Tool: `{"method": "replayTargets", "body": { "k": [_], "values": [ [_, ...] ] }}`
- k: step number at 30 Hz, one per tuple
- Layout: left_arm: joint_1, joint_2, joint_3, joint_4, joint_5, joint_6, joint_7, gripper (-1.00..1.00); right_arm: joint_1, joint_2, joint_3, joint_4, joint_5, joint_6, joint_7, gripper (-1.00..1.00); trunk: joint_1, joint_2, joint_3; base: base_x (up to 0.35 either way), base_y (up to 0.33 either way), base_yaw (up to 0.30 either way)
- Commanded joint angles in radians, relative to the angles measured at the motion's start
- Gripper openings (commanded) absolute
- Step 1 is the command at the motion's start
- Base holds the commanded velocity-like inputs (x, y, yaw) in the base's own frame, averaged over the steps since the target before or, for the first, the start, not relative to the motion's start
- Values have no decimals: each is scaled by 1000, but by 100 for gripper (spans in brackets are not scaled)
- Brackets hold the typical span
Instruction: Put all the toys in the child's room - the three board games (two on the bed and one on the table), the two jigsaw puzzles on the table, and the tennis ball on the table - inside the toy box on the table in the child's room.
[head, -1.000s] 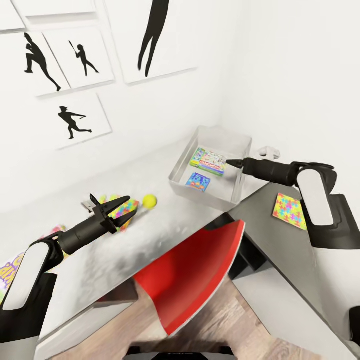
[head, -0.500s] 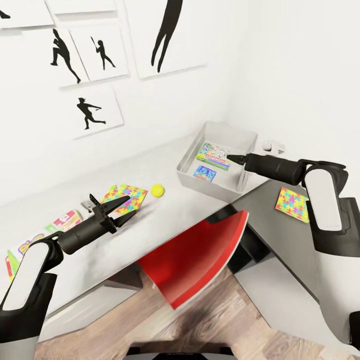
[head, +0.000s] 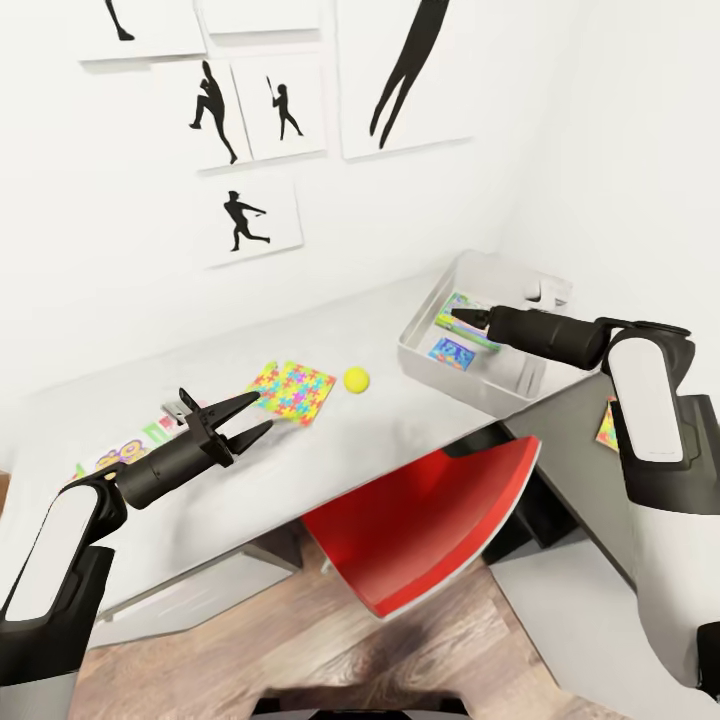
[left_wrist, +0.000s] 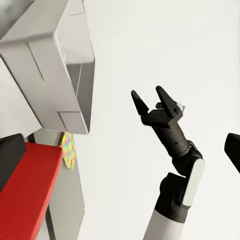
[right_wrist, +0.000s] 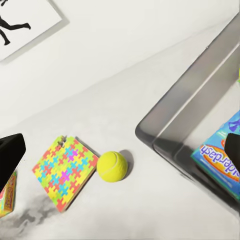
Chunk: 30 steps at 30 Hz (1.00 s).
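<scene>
Left hand (head: 243, 420) hovers with fingers spread, empty, beside the puzzle (head: 291, 390); the ball (head: 356, 379) lies further along the table (head: 200, 480). Best come down flat over the puzzle's edge. Right hand (head: 460, 316), fingers together, points into the box (head: 455, 375).

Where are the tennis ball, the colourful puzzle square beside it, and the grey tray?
tennis ball (head: 356, 379): head view, centre of the ball.
jigsaw puzzle (head: 291, 391): head view, middle of its patterned top.
toy box (head: 455, 378): head view, its near outer wall.
</scene>
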Motion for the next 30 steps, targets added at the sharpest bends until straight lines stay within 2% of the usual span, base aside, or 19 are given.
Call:
{"method": "replayTargets", "body": {
  "k": [1,10,16,30],
  "values": [
    [-1,0,1,1,-10,3,-10,100,-1,-1,1,-1,-2,3,-3,100,1,-2,-1,-1,0,269],
    [-1,0,1,1,-10,3,-10,100,1,1,2,-1,1,3,-6,100,1,-2,5,0,0,270],
    [-1,1,1,1,-10,3,-10,100,3,4,6,-1,0,3,-34,100,1,-2,9,0,0,270],
    [-1,1,2,1,-10,3,-10,100,4,29,8,-1,1,3,-76,100,1,-2,18,0,0,270]
  ]
}}
